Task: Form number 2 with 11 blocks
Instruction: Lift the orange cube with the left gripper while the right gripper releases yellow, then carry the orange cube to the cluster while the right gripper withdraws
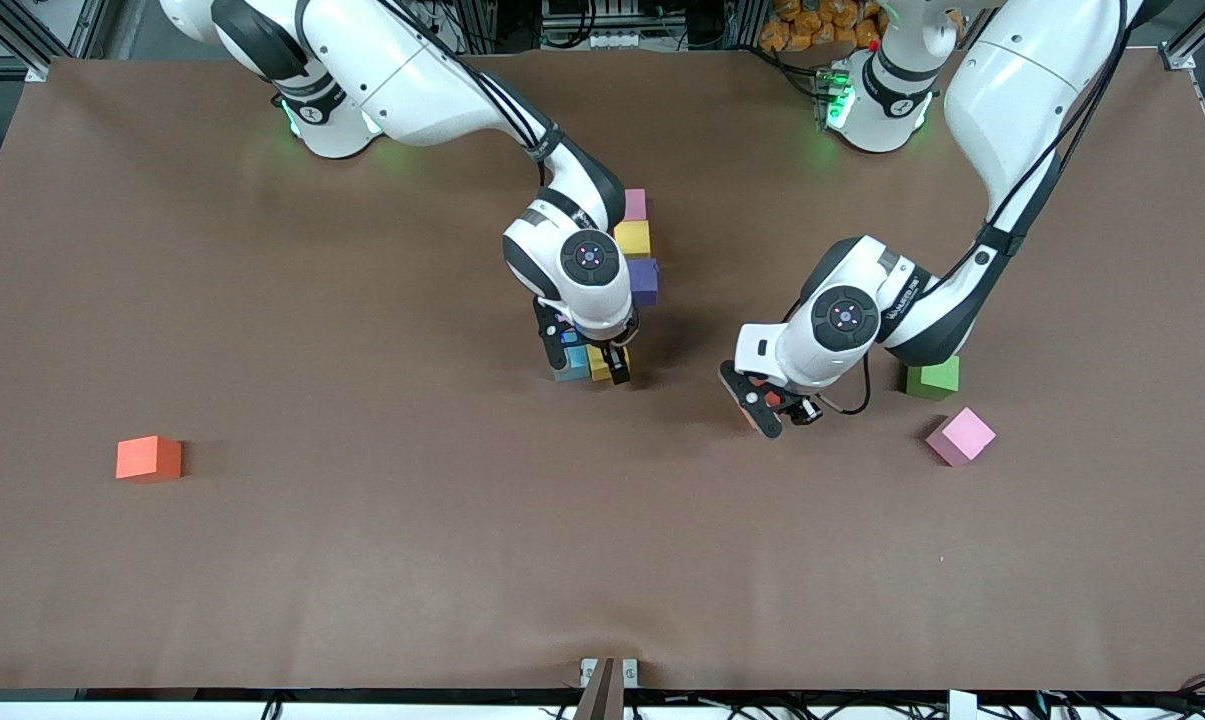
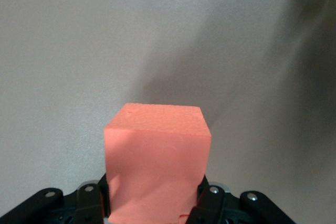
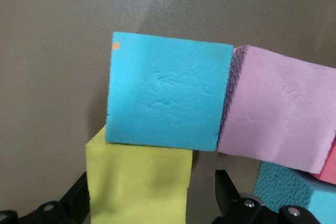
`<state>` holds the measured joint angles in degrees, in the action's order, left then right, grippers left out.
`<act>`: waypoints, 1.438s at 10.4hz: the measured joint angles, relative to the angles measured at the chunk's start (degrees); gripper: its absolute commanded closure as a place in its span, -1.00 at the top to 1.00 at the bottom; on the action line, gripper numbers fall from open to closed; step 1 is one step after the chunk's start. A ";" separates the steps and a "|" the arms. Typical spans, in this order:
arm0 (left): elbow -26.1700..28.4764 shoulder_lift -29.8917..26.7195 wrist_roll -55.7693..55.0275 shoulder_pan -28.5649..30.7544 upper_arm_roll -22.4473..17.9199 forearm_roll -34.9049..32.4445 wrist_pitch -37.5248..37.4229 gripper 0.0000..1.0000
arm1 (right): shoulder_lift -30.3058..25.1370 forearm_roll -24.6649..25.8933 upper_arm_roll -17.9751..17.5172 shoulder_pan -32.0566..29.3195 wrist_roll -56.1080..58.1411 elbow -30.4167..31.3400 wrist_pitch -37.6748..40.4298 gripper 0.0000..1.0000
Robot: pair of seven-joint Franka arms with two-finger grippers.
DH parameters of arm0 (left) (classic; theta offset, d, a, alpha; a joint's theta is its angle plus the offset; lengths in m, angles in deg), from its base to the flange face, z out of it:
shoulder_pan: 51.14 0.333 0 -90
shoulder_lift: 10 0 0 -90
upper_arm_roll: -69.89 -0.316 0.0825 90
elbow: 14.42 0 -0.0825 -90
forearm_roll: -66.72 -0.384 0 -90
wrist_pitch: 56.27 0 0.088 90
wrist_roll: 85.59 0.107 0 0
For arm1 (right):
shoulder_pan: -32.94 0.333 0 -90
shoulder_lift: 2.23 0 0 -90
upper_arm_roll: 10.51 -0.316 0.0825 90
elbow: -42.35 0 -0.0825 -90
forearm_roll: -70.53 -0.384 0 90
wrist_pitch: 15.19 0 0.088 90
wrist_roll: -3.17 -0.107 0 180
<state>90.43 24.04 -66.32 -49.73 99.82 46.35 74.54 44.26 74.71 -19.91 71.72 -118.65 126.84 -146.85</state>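
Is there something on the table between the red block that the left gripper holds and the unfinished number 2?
Nothing visible lies there. The left gripper holds the red block over bare table, and the cloth is free up to the number 2. Only the right gripper, open, is at the digit's nearest yellow block.

We took the place for a robotics lab. Two white arms (image 1: 432,75) stood bolted along one edge of a broad surface (image 1: 362,560) covered in plain brown matting, green status lights glowing at their bases (image 1: 837,105). Aluminium framing (image 1: 1187,45) rose at the corners, and bundled cables (image 1: 602,30) hung past the edge by the bases. Small foam cubes (image 1: 148,458) in bright colours were the only things laid out, like test pieces.
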 measured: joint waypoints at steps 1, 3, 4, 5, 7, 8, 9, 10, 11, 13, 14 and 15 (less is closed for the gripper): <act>0.13 0.00 0.00 -0.09 0.22 -0.01 0.08 -0.08 | -0.41 0.01 0.03 -0.11 0.11 -0.04 0.04 1.00; 0.28 0.00 0.00 -0.11 0.42 -0.03 0.16 -0.08 | -1.51 0.01 0.05 -0.25 0.24 -0.05 0.67 1.00; 0.35 0.00 0.00 -0.11 0.42 -0.04 0.32 -0.12 | -1.71 0.01 0.05 -0.27 0.26 -0.05 1.02 1.00; 0.41 0.00 0.00 -0.11 0.42 -0.04 0.55 -0.16 | -1.72 0.01 -0.03 -0.27 0.31 -0.04 1.14 1.00; 0.60 0.00 0.00 -0.11 0.43 -0.04 0.61 -0.16 | -1.75 0.01 -0.41 -0.27 0.33 -0.02 2.30 1.00; 0.67 0.00 0.00 -0.12 0.48 -0.04 0.64 -0.15 | -1.92 0.01 -0.45 -0.27 0.41 -0.02 3.08 1.00; 0.72 0.00 0.00 -0.19 0.64 -0.04 0.65 -0.14 | -2.39 0.01 -0.49 -0.32 0.69 -0.03 4.10 1.00; 0.73 0.00 0.00 -0.37 0.75 -0.04 0.68 -0.15 | -2.91 0.01 -0.57 -0.44 1.00 -0.03 5.09 1.00; 0.75 0.00 0.00 -0.50 0.78 -0.04 0.70 -0.15 | -3.29 0.01 -0.64 -0.62 1.23 -0.04 5.35 1.00; 0.82 0.00 0.00 -0.54 0.79 -0.04 0.85 -0.15 | -4.06 0.01 -0.72 -1.13 2.07 -0.03 5.54 1.00; 0.88 0.00 -0.17 -0.55 0.79 -0.04 1.05 -0.15 | -4.48 0.01 -0.77 -1.70 3.21 -0.04 5.58 1.00; 0.97 0.00 -0.43 -0.62 0.81 -0.04 1.16 -0.15 | -5.00 0.01 -0.79 -2.69 5.44 -0.04 6.27 1.00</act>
<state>91.40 24.05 -66.75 -50.35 100.63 46.31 75.70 39.25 74.73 -20.70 69.03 -113.22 126.80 -140.58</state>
